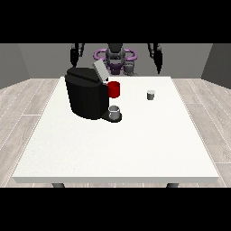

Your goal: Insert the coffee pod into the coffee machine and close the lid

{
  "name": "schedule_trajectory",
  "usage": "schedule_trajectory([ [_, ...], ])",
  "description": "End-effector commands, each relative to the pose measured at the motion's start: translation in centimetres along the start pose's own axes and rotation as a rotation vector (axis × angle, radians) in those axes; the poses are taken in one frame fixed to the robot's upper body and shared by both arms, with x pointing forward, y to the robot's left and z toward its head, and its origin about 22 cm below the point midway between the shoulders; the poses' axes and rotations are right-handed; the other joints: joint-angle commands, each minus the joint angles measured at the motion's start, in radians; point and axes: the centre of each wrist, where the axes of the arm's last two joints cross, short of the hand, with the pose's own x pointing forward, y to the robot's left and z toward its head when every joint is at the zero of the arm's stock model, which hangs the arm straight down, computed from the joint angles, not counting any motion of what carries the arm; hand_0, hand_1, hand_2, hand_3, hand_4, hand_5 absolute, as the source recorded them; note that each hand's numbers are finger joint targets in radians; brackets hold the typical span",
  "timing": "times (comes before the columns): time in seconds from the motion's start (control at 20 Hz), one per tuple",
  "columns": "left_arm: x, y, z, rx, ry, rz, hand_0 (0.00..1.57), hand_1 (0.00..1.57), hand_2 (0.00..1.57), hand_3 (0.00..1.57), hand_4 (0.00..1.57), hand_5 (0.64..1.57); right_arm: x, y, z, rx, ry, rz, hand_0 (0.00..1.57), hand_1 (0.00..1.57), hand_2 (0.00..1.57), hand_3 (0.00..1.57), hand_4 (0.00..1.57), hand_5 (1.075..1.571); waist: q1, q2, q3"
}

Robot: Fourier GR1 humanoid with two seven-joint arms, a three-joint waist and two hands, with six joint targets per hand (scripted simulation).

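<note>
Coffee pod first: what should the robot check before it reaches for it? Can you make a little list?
1. Small grey coffee pod stands upright on the large white table, nothing beside it: ok.
2. Black coffee machine has its grey lid raised: ok.
3. Grey cup sits on the machine's base: ok.
4. Hand at the view's right hangs above the table's far edge, holding nothing: ok.
5. Hand at the view's left holds nothing: ok.
6. Pod slot under the lid is free: cannot tell.

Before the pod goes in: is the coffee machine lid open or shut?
Open: the grey lid stands tilted up above the black coffee machine.
</note>
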Motion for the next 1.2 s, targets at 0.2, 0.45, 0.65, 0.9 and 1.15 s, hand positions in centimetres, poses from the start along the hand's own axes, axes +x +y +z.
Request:
schedule_trajectory([
  [0.2,2.0,0.8,0.3,-0.255,-0.128,-0.186,0.00,0.00,0.00,0.00,0.00,1.571,-1.7,-1.7,-0.4,-0.086,0.103,-0.024,0.00,0.00,0.00,0.00,0.00,1.571,0.059,-0.022,-0.0055],
  [0.45,1.5,4.7,0.3,-0.321,-0.114,-0.348,0.00,0.00,0.00,0.00,0.00,1.571,-1.8,0.0,0.8,-0.203,0.112,0.118,0.00,0.00,0.00,0.00,0.00,1.571,0.014,-0.046,-0.0062],
  [0.65,3.6,9.0,-3.2,-0.253,-0.118,-0.466,0.00,0.00,0.00,0.00,0.00,1.571,0.7,-0.1,-1.2,-0.142,0.037,0.144,0.00,0.00,0.00,0.00,0.00,1.571,-0.057,0.050,-0.0064],
  [0.9,3.7,9.6,-5.8,-0.255,-0.084,-0.519,0.00,0.00,0.00,0.00,0.00,1.571,1.3,0.9,-2.7,-0.134,-0.019,0.120,0.00,0.00,0.00,0.00,0.00,1.571,-0.077,0.124,-0.0061],
  [1.15,3.4,10.0,-7.3,-0.253,-0.049,-0.668,0.00,0.00,0.00,0.00,0.00,1.571,2.3,3.8,-3.5,-0.099,-0.076,0.066,0.00,0.00,0.00,0.00,0.00,1.571,-0.123,0.200,-0.0063],
])
